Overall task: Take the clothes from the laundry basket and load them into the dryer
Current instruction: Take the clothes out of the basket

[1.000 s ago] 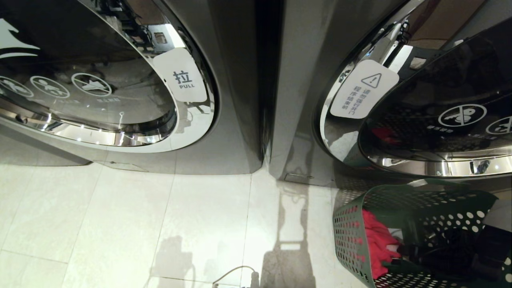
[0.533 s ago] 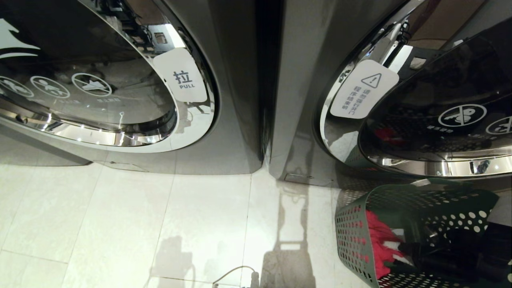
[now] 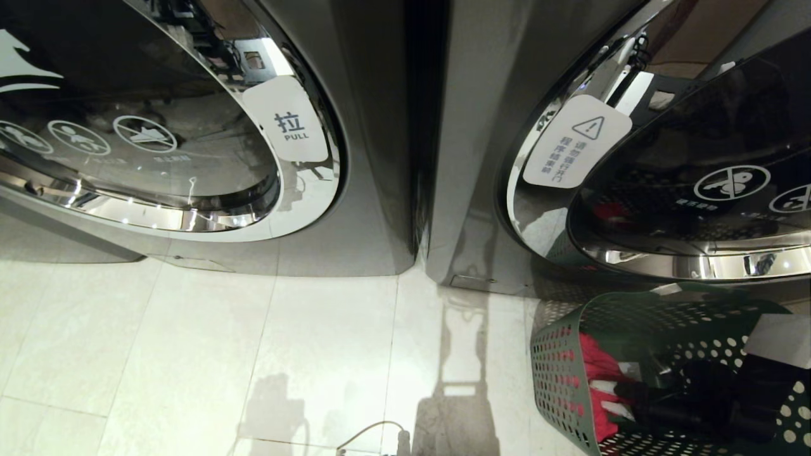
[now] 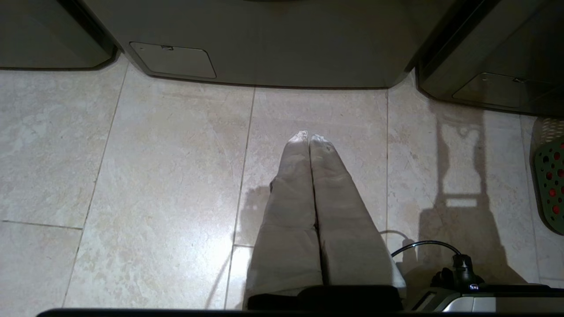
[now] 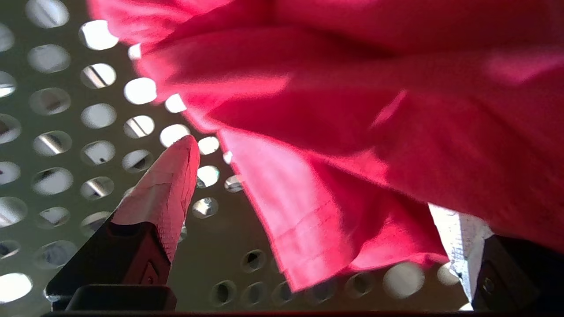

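Pale floor tiles [image 3: 190, 354] before two steel-fronted dryers [image 3: 380, 190] carry a green perforated laundry basket [image 3: 557, 380], in which a red garment [image 5: 352, 110] is straddled by the spread fingers of the right tool [image 5: 317, 220], while the left tool [image 4: 309, 141] is held closed above the floor.

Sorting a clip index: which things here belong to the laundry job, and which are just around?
Job: laundry basket; red garment; right gripper, open inside the basket; right-hand machine.
Around: left-hand machine; black cable; left gripper, parked.
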